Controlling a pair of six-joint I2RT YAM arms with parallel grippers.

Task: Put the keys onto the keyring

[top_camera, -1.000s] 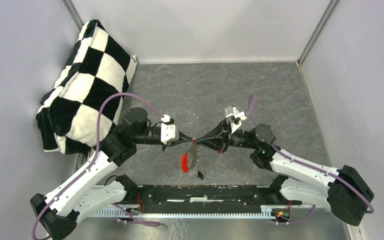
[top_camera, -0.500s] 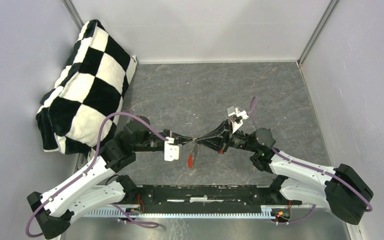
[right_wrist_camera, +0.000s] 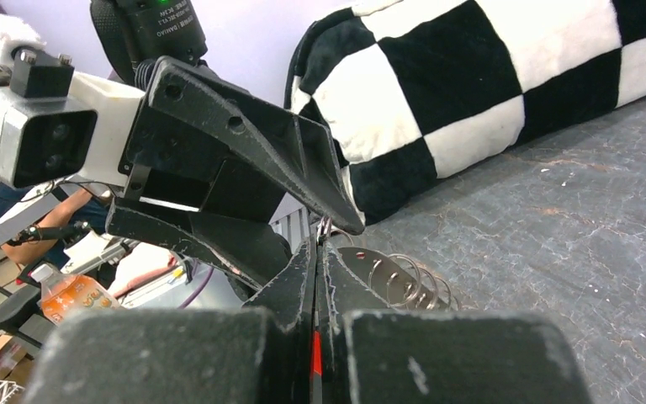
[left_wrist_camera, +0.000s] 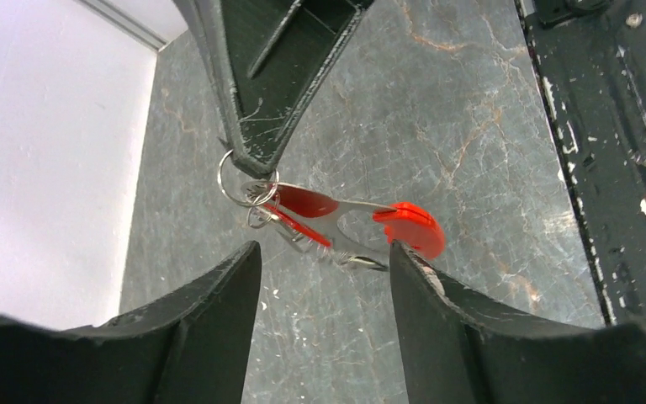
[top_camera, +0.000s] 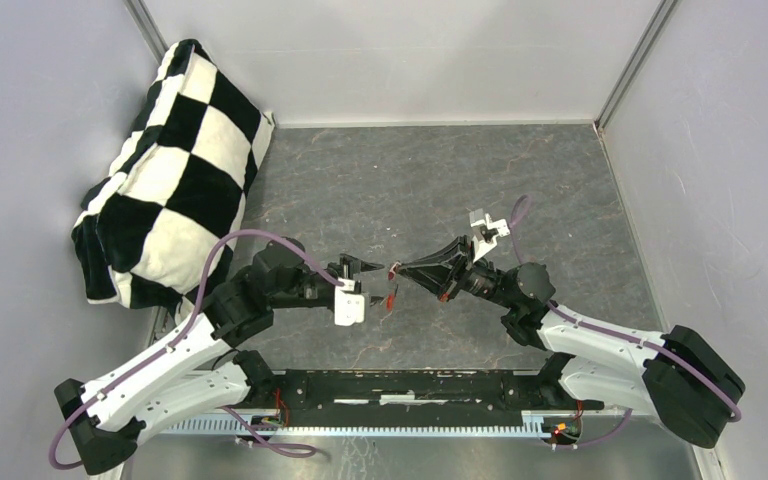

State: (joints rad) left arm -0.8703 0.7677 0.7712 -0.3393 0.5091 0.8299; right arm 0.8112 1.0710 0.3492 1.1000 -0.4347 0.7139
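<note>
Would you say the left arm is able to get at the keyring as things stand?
Probably yes: the left gripper is open and the keyring hangs just ahead of it, held at its top by the shut right gripper. Nothing lies between them.

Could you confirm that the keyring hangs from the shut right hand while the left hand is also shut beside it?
Not quite: the left hand is open, its fingers apart, as the left wrist view shows. The keyring does hang from the shut right hand.
</note>
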